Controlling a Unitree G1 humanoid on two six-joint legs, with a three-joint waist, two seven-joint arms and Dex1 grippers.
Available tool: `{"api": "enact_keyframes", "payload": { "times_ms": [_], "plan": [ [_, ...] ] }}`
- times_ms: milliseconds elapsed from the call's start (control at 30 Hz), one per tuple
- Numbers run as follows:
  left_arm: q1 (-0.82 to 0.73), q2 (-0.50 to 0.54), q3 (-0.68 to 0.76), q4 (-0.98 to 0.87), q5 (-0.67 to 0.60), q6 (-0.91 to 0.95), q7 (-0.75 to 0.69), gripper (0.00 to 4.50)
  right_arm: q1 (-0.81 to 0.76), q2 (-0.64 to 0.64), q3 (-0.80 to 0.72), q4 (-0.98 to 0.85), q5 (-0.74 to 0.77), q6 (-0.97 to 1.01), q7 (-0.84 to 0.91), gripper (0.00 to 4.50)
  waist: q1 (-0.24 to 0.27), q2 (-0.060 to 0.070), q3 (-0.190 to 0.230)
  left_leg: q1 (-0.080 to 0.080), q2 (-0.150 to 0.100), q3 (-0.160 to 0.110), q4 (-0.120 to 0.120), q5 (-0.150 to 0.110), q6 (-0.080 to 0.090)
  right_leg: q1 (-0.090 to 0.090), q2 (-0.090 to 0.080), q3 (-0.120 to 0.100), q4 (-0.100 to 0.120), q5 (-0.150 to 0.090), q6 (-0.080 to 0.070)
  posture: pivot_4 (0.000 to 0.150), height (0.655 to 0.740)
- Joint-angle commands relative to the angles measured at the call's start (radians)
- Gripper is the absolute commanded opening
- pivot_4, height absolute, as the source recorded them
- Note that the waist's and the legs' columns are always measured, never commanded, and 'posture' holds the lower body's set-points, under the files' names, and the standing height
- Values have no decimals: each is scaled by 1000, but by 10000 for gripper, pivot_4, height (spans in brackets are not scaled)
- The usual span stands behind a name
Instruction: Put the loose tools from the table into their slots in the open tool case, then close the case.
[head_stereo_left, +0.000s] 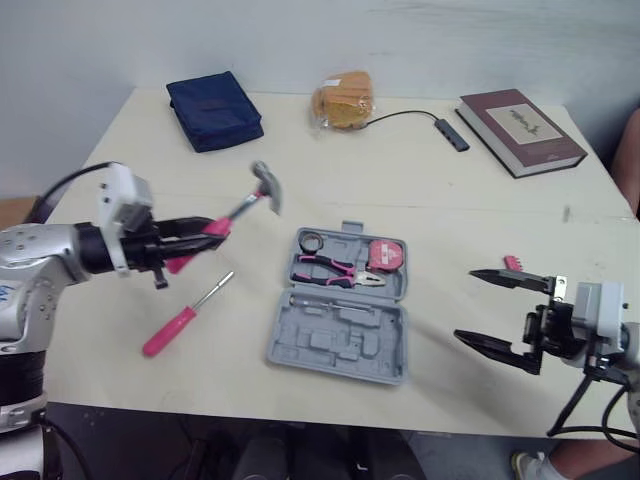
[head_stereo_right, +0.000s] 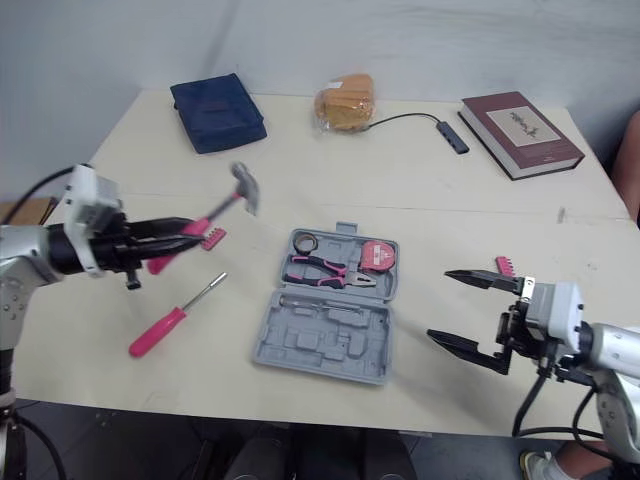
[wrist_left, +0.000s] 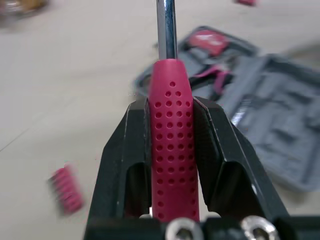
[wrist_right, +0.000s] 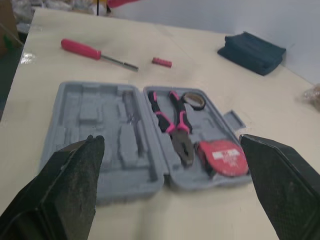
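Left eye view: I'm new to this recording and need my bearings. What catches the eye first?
The left gripper holds a pink-handled hammer in the air, left of the open grey tool case. A pink screwdriver lies loose beside the case, and the right gripper hangs open on its other side.

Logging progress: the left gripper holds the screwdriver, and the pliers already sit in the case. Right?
No: the left gripper holds the hammer; the screwdriver lies on the table, as the left eye view shows. The pliers do sit in the case.
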Motion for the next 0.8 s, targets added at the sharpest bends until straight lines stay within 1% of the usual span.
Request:
{"api": "enact_keyframes", "payload": {
  "times_ms": [33, 133, 200, 267, 333, 400, 500, 667, 733, 800],
  "plan": [
    [-34, -3, -107, -106, 5, -4, -48, 5187, 10, -10, -36, 6, 5, -35, 28, 45000, -7, 0, 0, 1, 0, 1, 0, 0, 0, 0, 1, 1, 1, 0, 0, 1500, 7400],
    [-75, -8, -256, -155, 76, 11, -61, 5187, 12, -12, -27, 2, 4, -34, 26, 45000, -10, 1, 0, 2, 0, 2, 0, 0, 0, 0, 2, 2, 2, 0, 0, 1500, 7400],
    [-136, -27, -383, -195, 153, 55, -28, 5187, 20, -23, -18, -5, 3, -15, 30, 45000, -4, 1, 0, 1, 0, 3, 0, 0, 0, 0, 2, 2, 2, 0, 0, 1500, 7400],
    [-202, -61, -478, -235, 180, 122, -16, 5187, 20, -29, -8, -12, -5, -8, 27, 45000, 2, 1, 0, 1, 0, 3, 2, 0, 0, -1, 3, 3, 2, 0, 1, 1500, 7400],
    [-236, -81, -534, -243, 204, 144, -23, 5187, 19, -28, -2, -21, -7, 0, 16, 45000, 4, 1, 0, -1, 0, 3, 3, 0, 0, -1, 4, 3, 2, 1, 1, 1500, 7400],
    [-261, -83, -606, -232, 253, 142, -40, 5187, 25, -26, 9, -40, -11, 20, 3, 45000, 3, 1, 0, -1, 0, 3, 3, 1, 0, 0, 4, 3, 2, 1, 1, 1500, 7400],
    [-290, -107, -668, -205, 295, 161, -41, 5187, 32, -17, 18, -71, -17, 40, -22, 45000, 1, 1, 0, 0, 1, 4, 3, 1, 0, -1, 5, 4, 2, 1, 1, 1500, 7400],
    [-306, -153, -680, -180, 332, 195, -6, 5187, 46, -13, 19, -97, -24, 47, -48, 45000, 5, 1, 0, 0, 0, 3, 4, 1, 1, 0, 5, 4, 3, 1, 1, 1500, 7400],
    [-316, -157, -701, -175, 352, 200, -14, 5187, 56, -8, 18, -115, -26, 54, -67, 45000, 5, 1, 0, 0, 0, 3, 4, 1, 1, -1, 5, 4, 3, 1, 1, 1500, 7400],
    [-329, -168, -730, -152, 396, 173, -5, 5187, 64, -6, 25, -127, -31, 56, -78, 45000, 5, 1, 0, 0, 0, 3, 4, 2, 1, -1, 5, 4, 2, 1, 1, 1500, 7400]
  ]
}}
